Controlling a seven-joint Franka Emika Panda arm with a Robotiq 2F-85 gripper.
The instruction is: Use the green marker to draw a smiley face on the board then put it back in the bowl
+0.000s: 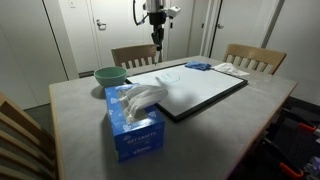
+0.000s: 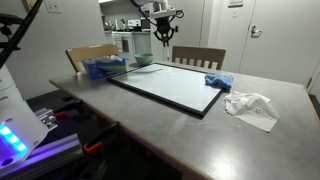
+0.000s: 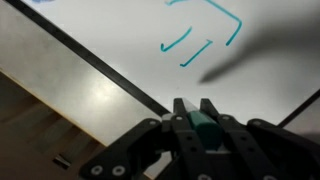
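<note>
Your gripper (image 3: 195, 108) is clamping the green marker (image 3: 203, 126) at the wrist view's bottom centre, hanging clear over the board's (image 3: 120, 40) black frame (teal strokes upper right). The bowl (image 1: 110, 74) is sitting left of centre on the grey table (image 1: 240, 125).

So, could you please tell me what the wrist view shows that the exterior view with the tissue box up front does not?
Only the wrist view shows the green marker clamped in the pincer up close. Only the exterior view shows the bowl and tissue box. Both show the board with its black frame and the table.
</note>
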